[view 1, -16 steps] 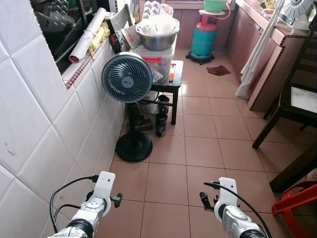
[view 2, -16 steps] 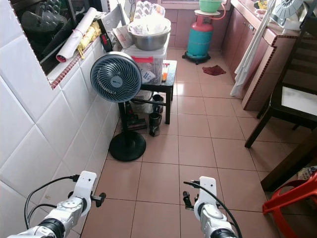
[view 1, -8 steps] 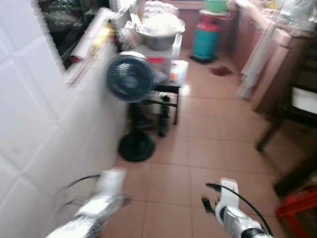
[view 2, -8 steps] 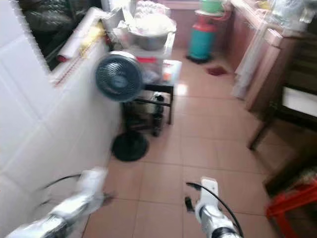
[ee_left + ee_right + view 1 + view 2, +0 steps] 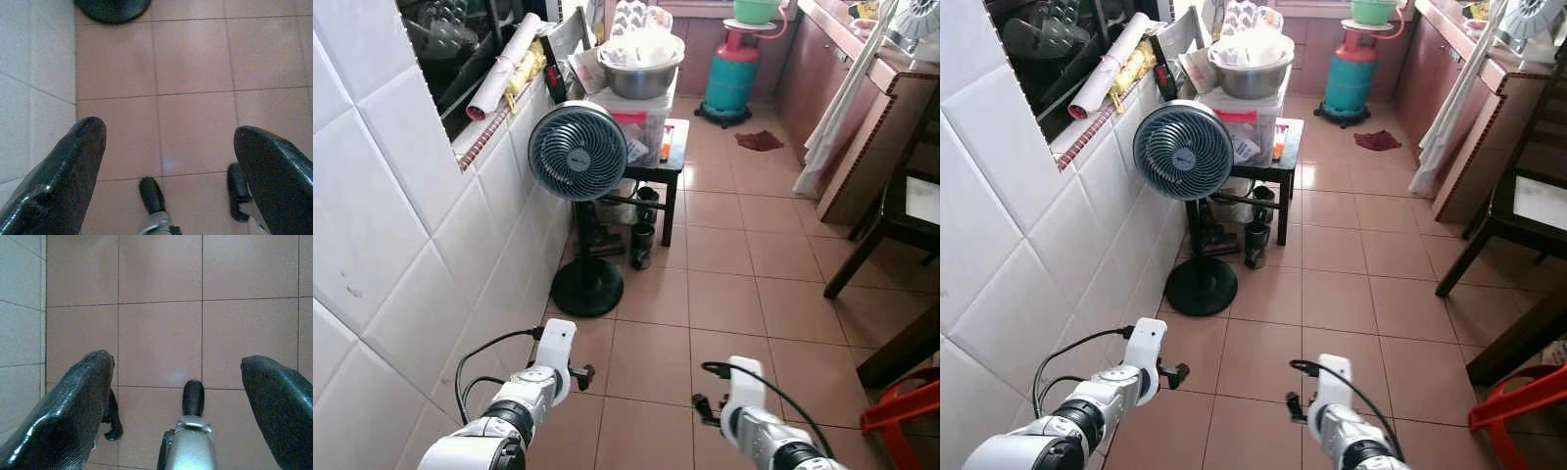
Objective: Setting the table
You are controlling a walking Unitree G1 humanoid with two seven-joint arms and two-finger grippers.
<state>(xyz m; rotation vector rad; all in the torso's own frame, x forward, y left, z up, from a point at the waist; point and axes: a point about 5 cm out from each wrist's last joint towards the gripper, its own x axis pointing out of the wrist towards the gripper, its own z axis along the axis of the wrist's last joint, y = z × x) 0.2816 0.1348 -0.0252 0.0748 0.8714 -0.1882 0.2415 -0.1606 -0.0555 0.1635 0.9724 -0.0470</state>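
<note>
Both arms hang low over the tiled floor (image 5: 724,294). The left gripper (image 5: 166,147) and right gripper (image 5: 176,382) have their fingers wide apart and hold nothing. Ahead on the left, a standing fan (image 5: 578,152) stands before a small black table (image 5: 668,157) with a metal bowl (image 5: 641,73). On the far right is a dark chair (image 5: 891,211); no table setting can be seen.

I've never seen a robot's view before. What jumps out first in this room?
A round grey fan on a black stand by the white tiled wall on the left catches the eye first, with a steel bowl on a cluttered small table behind it. At the far end stands a teal gas cylinder. Low in front, the left gripper and right gripper hang open above the floor tiles.
</note>
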